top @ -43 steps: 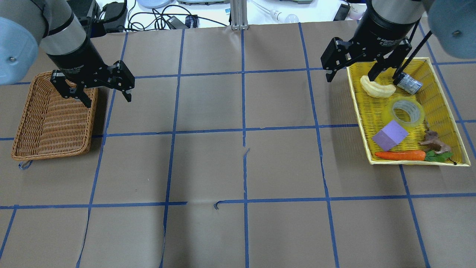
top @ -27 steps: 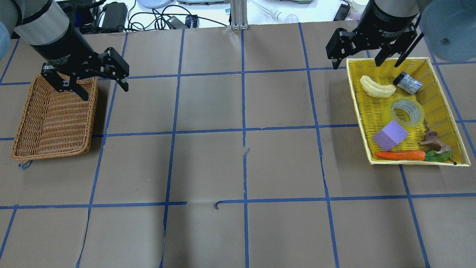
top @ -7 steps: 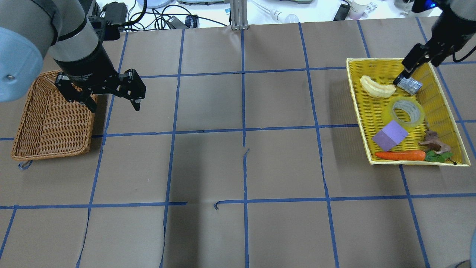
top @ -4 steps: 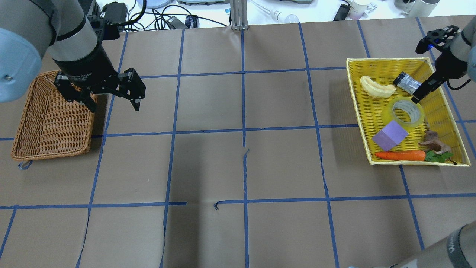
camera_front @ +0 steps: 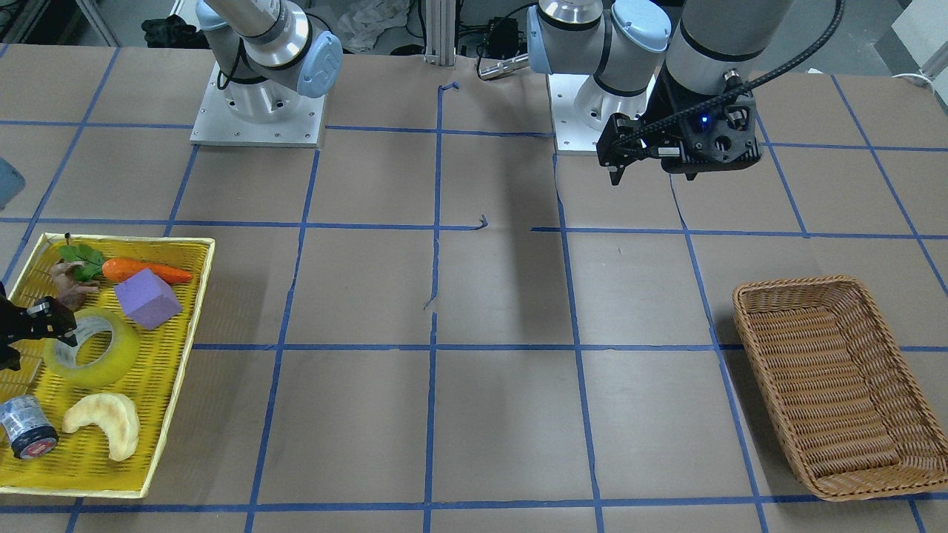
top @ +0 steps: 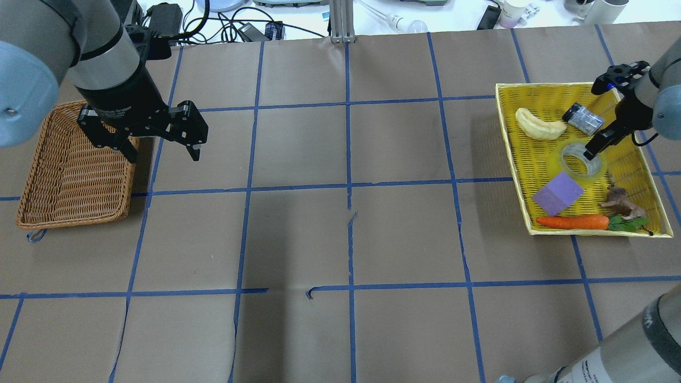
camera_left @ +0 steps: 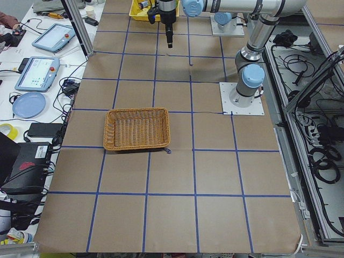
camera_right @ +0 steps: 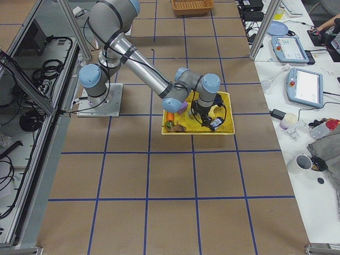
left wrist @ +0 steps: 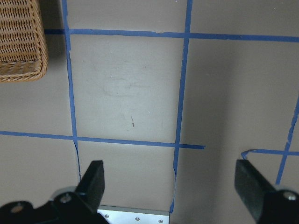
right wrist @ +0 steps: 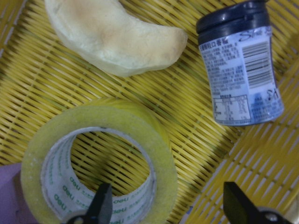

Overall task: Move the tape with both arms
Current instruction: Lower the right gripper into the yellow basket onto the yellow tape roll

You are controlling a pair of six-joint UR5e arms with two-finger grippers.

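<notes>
Now the tape lies flat in the yellow tray at the right side of the table. It sits between a purple block and a pale curved piece of bread, and a small bottle lies near it. A carrot is at the tray's near end. The right gripper is low over the roll with its two fingers apart: one finger points into the hole of the ring, the other is outside the ring, over the tray floor. It grips nothing. The left gripper hangs above the table near the wicker basket, fingers wide apart and holding nothing.
</notes>
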